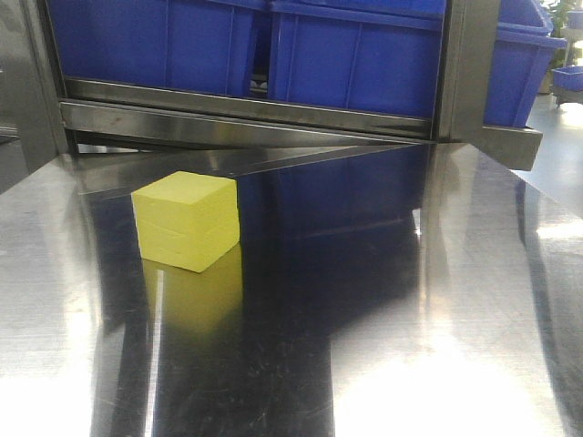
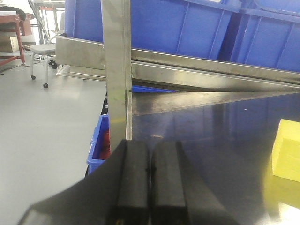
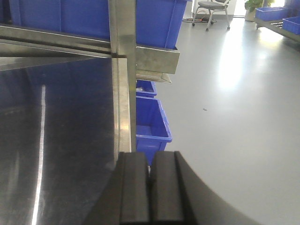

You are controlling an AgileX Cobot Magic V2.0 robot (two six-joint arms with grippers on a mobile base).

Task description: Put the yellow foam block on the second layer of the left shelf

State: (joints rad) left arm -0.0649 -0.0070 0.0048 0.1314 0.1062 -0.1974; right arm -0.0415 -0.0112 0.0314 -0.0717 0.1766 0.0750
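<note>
Steel worktop [image 1: 383,328], mirror-bright, ran back to a steel shelf [image 1: 246,118]. Two blue bins [image 1: 355,55] stood side by side on the shelf tier above the worktop. The right bin also showed past the shelf's right post [image 1: 465,64].

Block [image 1: 187,221]: bright yellow foam, roughly a cube, faint seam lines across its sides. It lay flat on the worktop in front of the shelf, below the left bin, one corner turned toward the front camera. It stood apart from the shelf rail and touched only the worktop. Its reflection showed in the steel.

Left pincer [image 2: 150,187]: black, narrowed to nothing, pads [image 2: 133,183] pressed together, holding nothing. It hung at the worktop's edge near the shelf's left post [image 2: 116,70]. In its view the block sat at the far right of frame, well apart from the pads.

Right pincer [image 3: 150,192]: likewise pads touching, nothing between them. It sat by the shelf's right post, at the worktop's edge.

A blue crate [image 3: 152,124] stood on the grey floor beside the shelf's right post. Another crate beside the left post held something red, too dim to name.
</note>
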